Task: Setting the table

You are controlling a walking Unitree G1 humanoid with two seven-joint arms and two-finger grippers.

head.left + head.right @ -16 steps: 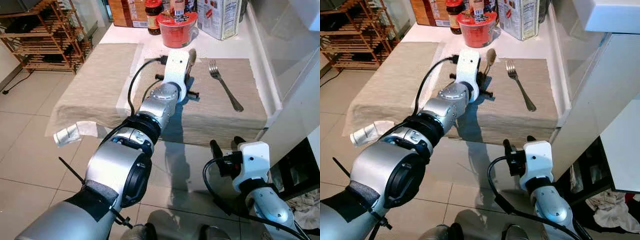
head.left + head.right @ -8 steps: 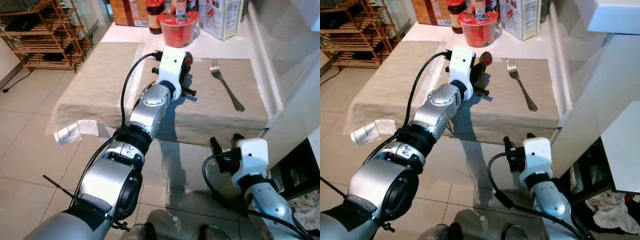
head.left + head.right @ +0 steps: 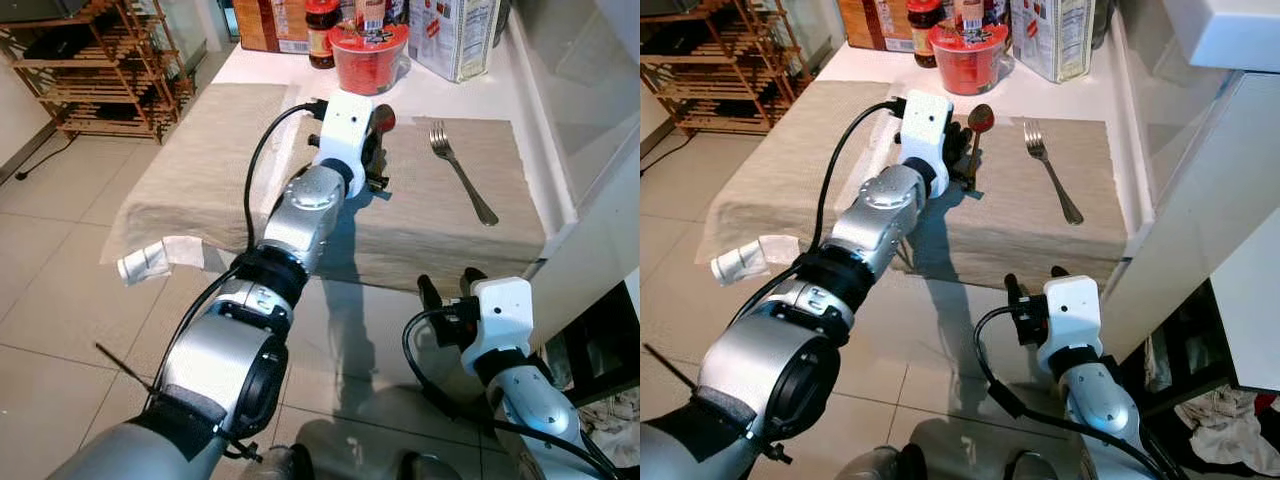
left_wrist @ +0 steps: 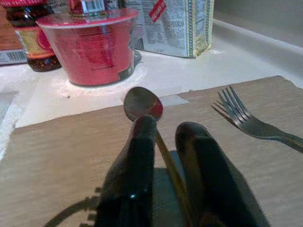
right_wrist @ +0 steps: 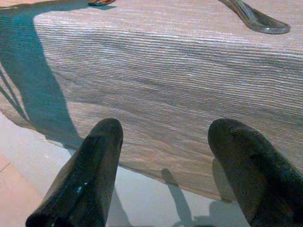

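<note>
Where your head views look down, the left gripper (image 3: 962,150) clamps the spoon (image 3: 978,125) over the right placemat (image 3: 1040,215), fork (image 3: 462,178) at 3 o'clock with bare cloth between. Your left wrist view shows the handle between the fingers, red cup (image 4: 89,45) at 11 o'clock. Your right wrist view shows right gripper (image 5: 165,156) jaws apart below the placemat's edge.

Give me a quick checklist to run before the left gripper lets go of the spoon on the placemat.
1. Spoon between the left gripper fingers: ok, handle clamped.
2. Spoon lying flat on the placemat: cannot tell; the bowl looks raised.
3. Spoon apart from the fork: ok, a gap shows between them.
4. Red cup out of the way: ok, it stands beyond the placemat's far edge.
5. Right gripper out of the way: ok, open and low, in front of the table edge.
</note>
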